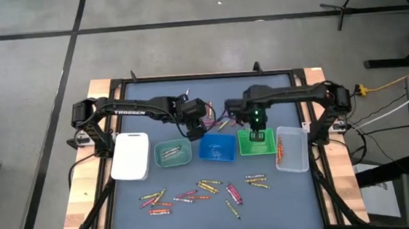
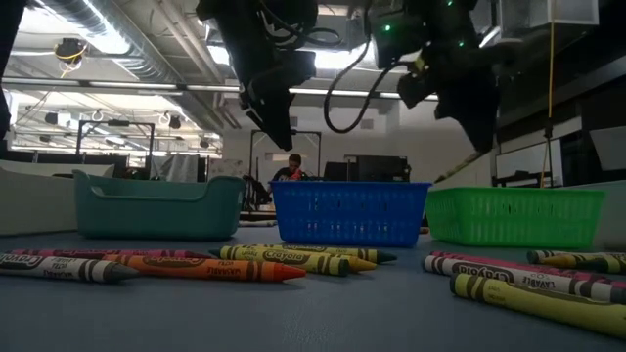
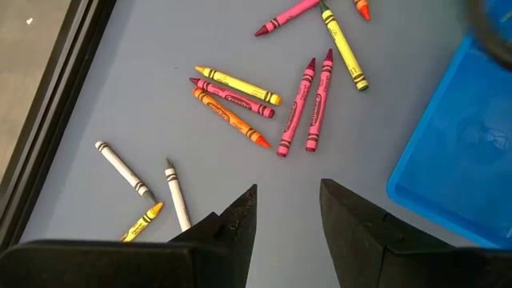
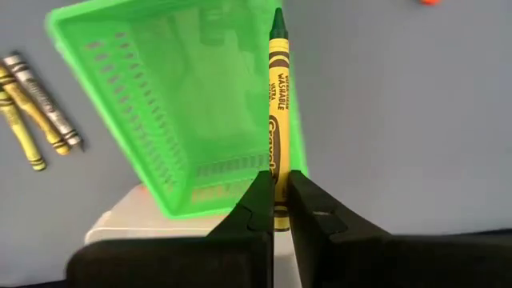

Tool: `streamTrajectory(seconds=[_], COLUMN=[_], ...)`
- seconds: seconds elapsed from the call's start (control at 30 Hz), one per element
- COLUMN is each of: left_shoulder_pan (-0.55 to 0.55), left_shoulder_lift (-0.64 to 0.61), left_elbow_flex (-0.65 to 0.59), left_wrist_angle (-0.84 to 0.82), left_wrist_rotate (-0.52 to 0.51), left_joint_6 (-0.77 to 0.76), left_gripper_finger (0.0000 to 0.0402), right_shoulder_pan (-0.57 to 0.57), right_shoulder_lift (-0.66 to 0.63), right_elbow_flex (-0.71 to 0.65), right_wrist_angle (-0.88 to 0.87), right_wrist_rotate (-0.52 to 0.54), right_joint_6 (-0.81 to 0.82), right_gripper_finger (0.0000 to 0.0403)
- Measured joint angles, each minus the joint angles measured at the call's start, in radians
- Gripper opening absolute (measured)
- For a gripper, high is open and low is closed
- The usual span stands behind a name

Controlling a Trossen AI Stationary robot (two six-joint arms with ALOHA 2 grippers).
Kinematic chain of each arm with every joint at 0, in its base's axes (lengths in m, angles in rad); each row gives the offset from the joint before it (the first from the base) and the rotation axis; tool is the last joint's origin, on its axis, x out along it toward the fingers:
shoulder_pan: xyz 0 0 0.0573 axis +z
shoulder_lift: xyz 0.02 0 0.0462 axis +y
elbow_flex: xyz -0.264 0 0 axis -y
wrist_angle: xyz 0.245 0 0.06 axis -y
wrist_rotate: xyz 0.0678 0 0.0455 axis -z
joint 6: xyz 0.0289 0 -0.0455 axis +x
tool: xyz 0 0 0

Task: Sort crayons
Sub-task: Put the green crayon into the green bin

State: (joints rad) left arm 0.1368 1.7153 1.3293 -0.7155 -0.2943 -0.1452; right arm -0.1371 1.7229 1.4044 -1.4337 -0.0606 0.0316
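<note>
Many crayons lie loose on the near part of the table, and several show in the left wrist view. Five small trays stand in a row: white, teal, blue, green and clear. My right gripper is above the green tray, shut on a green crayon. My left gripper is open and empty, above the table between the teal and blue trays. My right gripper pinches the green crayon near its blunt end between its two fingers. The crayon runs along the fingers and sticks out past their tips, its pointed end away from the wrist. It is lifted clear, over the green tray's edge.
The teal tray holds a few crayons and the clear tray holds orange ones. A raised black frame rims the table. In the low view, crayons lie in front of the trays. A person sits far behind the table.
</note>
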Motion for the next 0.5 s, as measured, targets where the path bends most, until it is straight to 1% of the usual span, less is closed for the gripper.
streamTrajectory(seconds=[0.3,0.43,0.5], left_shoulder_pan=[0.000,0.000,0.000], left_shoulder_lift=[0.000,0.000,0.000], left_elbow_flex=[0.000,0.000,0.000], left_wrist_angle=[0.000,0.004,0.012], left_wrist_rotate=[0.000,0.000,0.000], left_joint_6=[0.000,0.008,0.046], left_gripper_finger=[0.0121,0.0121,0.0121], right_shoulder_pan=[0.102,0.114,0.114], right_shoulder_lift=[0.000,0.000,0.000], right_elbow_flex=[0.000,0.000,0.000], right_wrist_angle=[-0.001,-0.007,-0.005], right_wrist_rotate=[-0.001,-0.001,-0.002], right_joint_6=[0.048,0.050,0.050], right_gripper_finger=[0.0023,0.0051,0.0071])
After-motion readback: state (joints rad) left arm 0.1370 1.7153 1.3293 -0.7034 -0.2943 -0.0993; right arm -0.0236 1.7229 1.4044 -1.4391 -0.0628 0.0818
